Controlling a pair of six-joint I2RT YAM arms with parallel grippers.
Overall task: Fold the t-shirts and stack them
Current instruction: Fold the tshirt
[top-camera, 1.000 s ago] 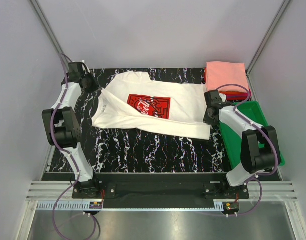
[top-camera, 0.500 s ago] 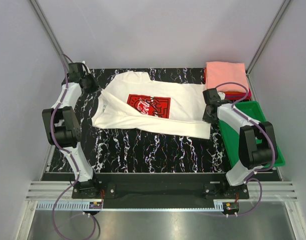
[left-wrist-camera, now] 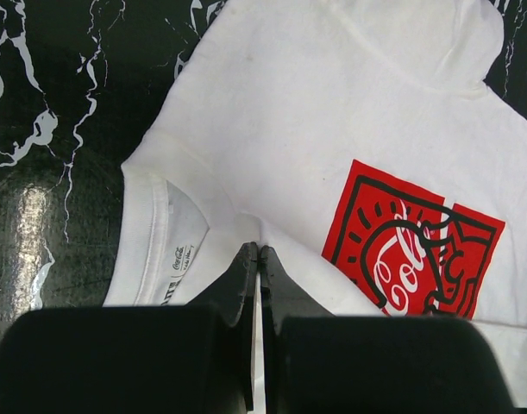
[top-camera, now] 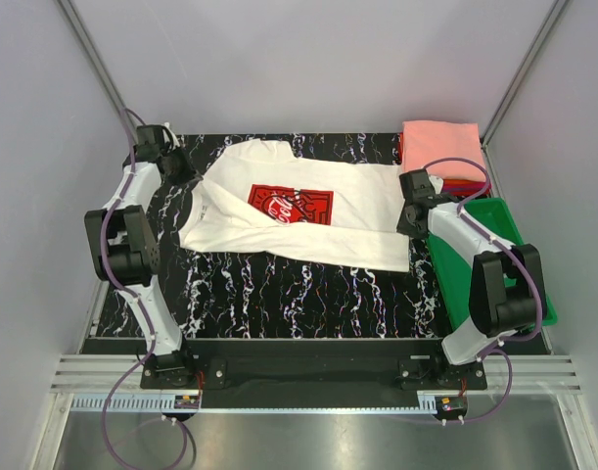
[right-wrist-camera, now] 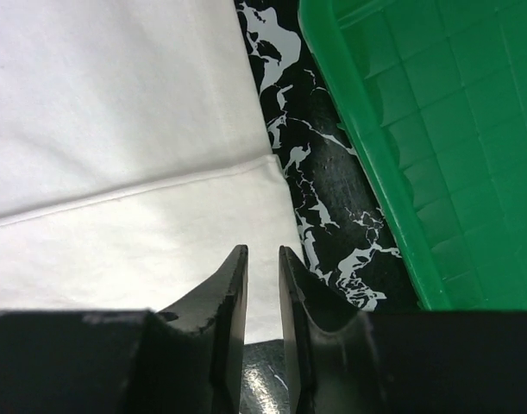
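The cream-white t-shirt (top-camera: 357, 230) with a red chest print (top-camera: 291, 206) lies spread across the black marbled table, its near half folded over. My left gripper (top-camera: 181, 168) is at its left shoulder, shut on a pinched ridge of white cloth (left-wrist-camera: 246, 172) beside the collar label, fingertips together (left-wrist-camera: 259, 247). My right gripper (top-camera: 408, 220) hovers at the shirt's right hem corner (right-wrist-camera: 246, 185). Its jaws (right-wrist-camera: 263, 250) stand a little apart with nothing clamped between them. A folded salmon-pink t-shirt (top-camera: 440, 147) tops a stack with red and dark ones (top-camera: 467, 184) at the back right.
A green plastic tray (top-camera: 504, 217) stands right of the shirt, under the right arm; its wall (right-wrist-camera: 453, 129) is close to the right fingers. Grey enclosure walls surround the table. Bare table (top-camera: 279, 294) lies in front of the shirt.
The right jaws have parted from shut, opening over the shirt's hem corner. The right wrist shifted slightly. The left gripper stays shut on the cloth, barely moved.
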